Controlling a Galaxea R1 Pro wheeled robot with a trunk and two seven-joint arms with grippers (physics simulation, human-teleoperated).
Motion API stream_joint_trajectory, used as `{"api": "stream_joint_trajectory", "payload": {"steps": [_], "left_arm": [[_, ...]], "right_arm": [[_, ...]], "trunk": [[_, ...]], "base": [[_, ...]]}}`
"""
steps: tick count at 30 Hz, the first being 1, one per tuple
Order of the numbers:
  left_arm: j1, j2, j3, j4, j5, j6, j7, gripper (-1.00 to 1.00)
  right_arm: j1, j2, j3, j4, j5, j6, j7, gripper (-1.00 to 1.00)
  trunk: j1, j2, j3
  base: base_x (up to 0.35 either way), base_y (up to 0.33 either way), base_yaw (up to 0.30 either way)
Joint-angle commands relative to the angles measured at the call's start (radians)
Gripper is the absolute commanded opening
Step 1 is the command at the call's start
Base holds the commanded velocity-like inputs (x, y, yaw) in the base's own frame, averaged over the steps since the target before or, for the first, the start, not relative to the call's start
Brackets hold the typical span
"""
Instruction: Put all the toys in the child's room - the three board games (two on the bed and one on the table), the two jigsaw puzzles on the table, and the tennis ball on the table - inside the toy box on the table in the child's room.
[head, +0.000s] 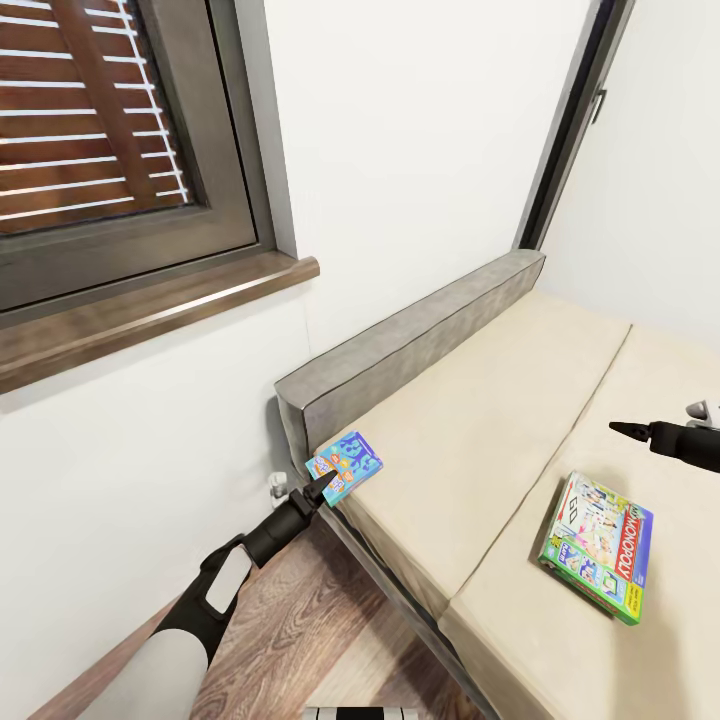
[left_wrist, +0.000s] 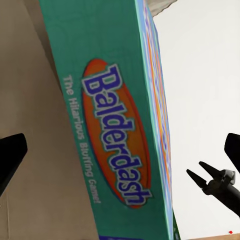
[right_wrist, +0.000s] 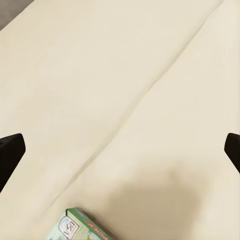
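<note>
Jaws of left gripper (head: 328, 490) spread wide at Balderdash box (head: 345, 466) on bed's (head: 470, 440) near-left corner, maybe touching. Right gripper (head: 622, 428) over mattress, far of Monopoly box (head: 598, 545); aperture can't tell. Risk: nudge tips Balderdash box off edge.

This is a bedroom in a home: a wide bed (head: 520, 400) with cream mattress sections and a grey padded headboard (head: 400, 350) stands against a plain white wall (head: 420, 130). At the far left a dark-framed window (head: 130, 150) with slatted wooden shutters sits above a brown sill (head: 150, 315), and wood-plank floor (head: 290, 630) shows near the bed's edge. Two board game boxes, a Balderdash box (head: 345, 465) and a Monopoly box (head: 598, 545), lying on the mattress suggest a child's room.
</note>
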Motion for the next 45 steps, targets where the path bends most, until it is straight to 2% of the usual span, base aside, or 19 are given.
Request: {"api": "stream_joint_trajectory", "payload": {"steps": [1,11,24,45], "left_arm": [[-0.001,-0.002,0.002,0.000,0.008,0.014,-0.005,1.00],[-0.006,-0.005,0.000,0.000,0.008,0.014,-0.005,1.00],[-0.014,-0.009,-0.061,0.000,0.013,0.014,0.000,1.00],[-0.020,-0.009,-0.079,0.000,0.015,0.014,0.002,1.00]], "right_arm": [[-0.001,0.000,-0.001,0.000,-0.006,0.007,-0.001,1.00],[0.000,0.000,0.000,-0.002,-0.006,0.007,-0.001,1.00],[0.000,0.000,0.000,-0.003,-0.006,0.007,-0.001,1.00],[0.000,0.000,0.000,-0.004,-0.006,0.007,-0.001,1.00]], "trunk": [[0.000,0.000,-0.001],[0.000,0.000,-0.001],[0.000,0.000,-0.001],[0.000,0.000,-0.001]], "base": [[0.000,0.000,0.000],[0.000,0.000,0.000],[0.000,0.000,0.000],[0.000,0.000,0.000]]}}
